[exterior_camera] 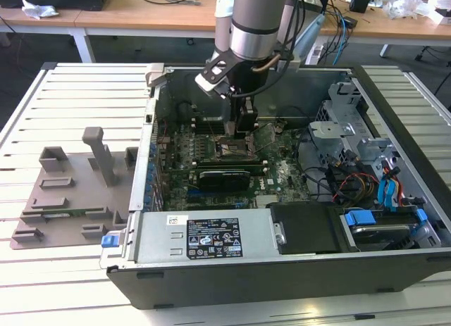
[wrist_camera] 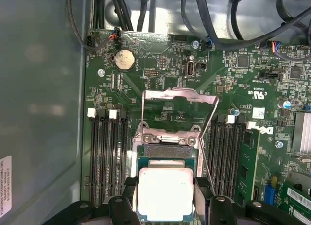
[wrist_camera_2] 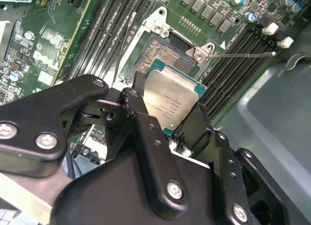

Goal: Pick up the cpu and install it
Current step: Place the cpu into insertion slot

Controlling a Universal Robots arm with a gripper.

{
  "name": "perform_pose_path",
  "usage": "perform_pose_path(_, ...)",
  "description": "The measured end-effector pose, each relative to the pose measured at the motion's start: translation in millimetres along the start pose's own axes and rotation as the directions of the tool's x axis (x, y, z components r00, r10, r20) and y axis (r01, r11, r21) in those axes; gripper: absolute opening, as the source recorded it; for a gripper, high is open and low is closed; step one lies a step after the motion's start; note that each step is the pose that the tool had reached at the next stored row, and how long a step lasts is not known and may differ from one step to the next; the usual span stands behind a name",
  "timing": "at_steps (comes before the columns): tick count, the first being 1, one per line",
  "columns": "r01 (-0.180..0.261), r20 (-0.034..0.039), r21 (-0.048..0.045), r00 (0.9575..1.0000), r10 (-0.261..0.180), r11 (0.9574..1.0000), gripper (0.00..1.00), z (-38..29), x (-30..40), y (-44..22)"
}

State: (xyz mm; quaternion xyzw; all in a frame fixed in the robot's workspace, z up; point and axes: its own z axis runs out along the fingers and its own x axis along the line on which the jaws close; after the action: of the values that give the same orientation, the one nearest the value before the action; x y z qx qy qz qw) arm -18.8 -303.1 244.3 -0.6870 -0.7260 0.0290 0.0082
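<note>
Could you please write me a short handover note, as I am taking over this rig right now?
Gripper: jaws shut on the cpu, down inside the open computer case.
Cpu: held over the socket, covering only part of it; bare contacts show beyond its edge.
Done: cpu picked up and at the socket; the hinged frame stands open.
Left: cpu does not look seated yet; frame not closed.
</note>
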Motion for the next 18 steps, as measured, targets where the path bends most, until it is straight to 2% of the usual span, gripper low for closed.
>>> perform_pose_path(18, 0.000, 0.0001, 0.0000, 1.0000, 0.000, 1.0000, 0.55, 12.5, 0.3, 0.7)
